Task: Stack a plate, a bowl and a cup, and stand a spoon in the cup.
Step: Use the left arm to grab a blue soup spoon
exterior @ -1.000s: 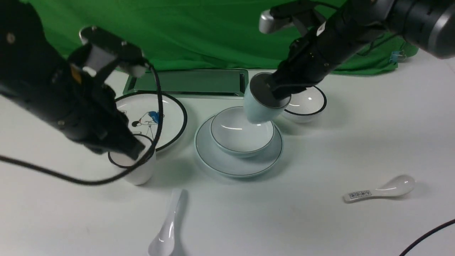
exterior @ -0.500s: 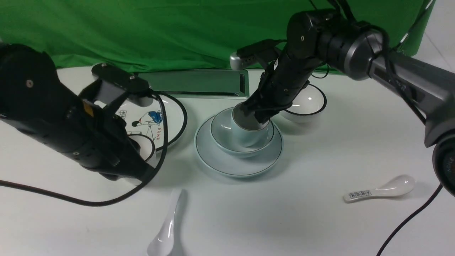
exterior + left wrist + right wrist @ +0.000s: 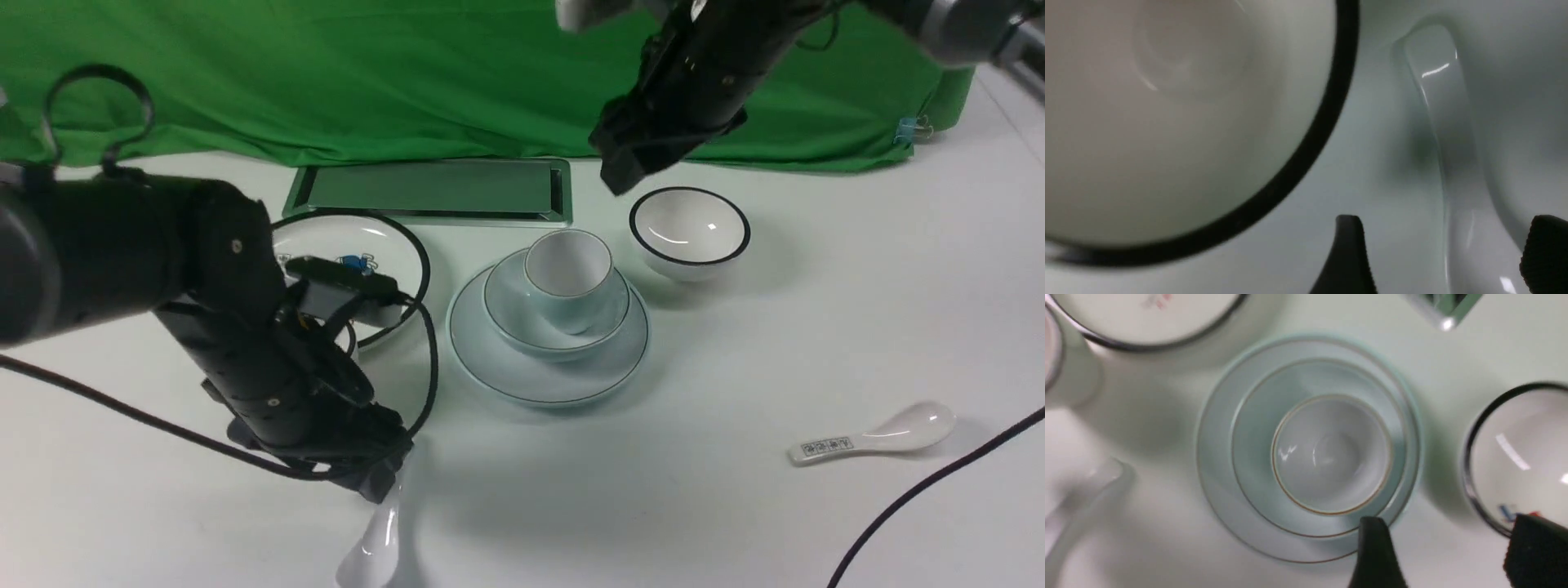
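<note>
Half a second ago our right pincer (image 3: 1439, 539) was at the rim of the cup (image 3: 569, 282); now it hangs up and away, spread and holding nothing, and the cup stands upright inside the bowl (image 3: 504, 306), which sits on the plate (image 3: 522, 384). That settles the stacking, we judge, and leaves only the spoon (image 3: 377, 543). Our left pincer (image 3: 1437, 245) has moved down from the black-rimmed cup (image 3: 1180, 163) to the spoon's handle; its fingers stand spread with the handle between them, and we see no pinch on it. The spoon lies flat on the desk (image 3: 694, 490), bowl end toward our side, well apart from the stack. Next we would close on the handle, lift, and tip the spoon so that it goes bowl end down into the cup. The black-rimmed cup crowds the left arm as it works, so a careless lift could knock it. The cartoon plate (image 3: 392, 269) lies behind it, and the black-rimmed bowl (image 3: 690, 229) sits close beside the stack. Away to the right is the patterned spoon (image 3: 898, 433), which we should leave alone. A glazed handle may slip or swivel in the grip.
</note>
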`<action>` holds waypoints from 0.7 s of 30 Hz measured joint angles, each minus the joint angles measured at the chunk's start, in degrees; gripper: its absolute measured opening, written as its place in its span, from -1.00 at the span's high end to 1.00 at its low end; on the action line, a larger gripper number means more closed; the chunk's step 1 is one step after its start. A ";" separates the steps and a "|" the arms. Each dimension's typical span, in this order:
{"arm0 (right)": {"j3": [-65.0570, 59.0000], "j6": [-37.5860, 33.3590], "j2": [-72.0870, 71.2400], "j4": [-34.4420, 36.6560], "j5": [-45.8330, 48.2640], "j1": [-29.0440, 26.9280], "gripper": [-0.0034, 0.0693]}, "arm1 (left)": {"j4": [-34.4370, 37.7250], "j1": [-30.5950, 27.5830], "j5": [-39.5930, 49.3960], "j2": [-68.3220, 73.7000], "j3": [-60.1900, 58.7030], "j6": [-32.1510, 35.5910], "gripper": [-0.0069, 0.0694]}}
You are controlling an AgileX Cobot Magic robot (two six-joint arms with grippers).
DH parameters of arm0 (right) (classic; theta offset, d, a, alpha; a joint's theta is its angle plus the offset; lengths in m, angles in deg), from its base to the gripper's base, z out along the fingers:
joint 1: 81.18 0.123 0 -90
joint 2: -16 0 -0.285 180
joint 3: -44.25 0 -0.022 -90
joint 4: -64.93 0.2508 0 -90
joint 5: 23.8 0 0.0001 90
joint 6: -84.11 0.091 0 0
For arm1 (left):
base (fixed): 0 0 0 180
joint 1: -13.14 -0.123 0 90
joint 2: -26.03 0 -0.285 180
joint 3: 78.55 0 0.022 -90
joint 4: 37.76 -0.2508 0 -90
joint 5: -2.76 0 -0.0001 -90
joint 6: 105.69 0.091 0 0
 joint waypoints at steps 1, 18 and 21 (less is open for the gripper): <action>-0.40 -0.19 -1.86 -0.13 0.00 0.00 -0.26 | -0.83 1.19 -0.57 1.20 0.34 -0.83 -0.44; -25.68 -1.42 -21.60 -6.07 0.54 0.00 -0.11 | -16.43 8.37 -7.28 6.95 3.20 -16.18 0.62; -27.27 -1.42 -22.79 -6.22 0.54 0.00 -0.11 | -16.43 8.37 -5.61 4.60 4.44 -14.91 0.61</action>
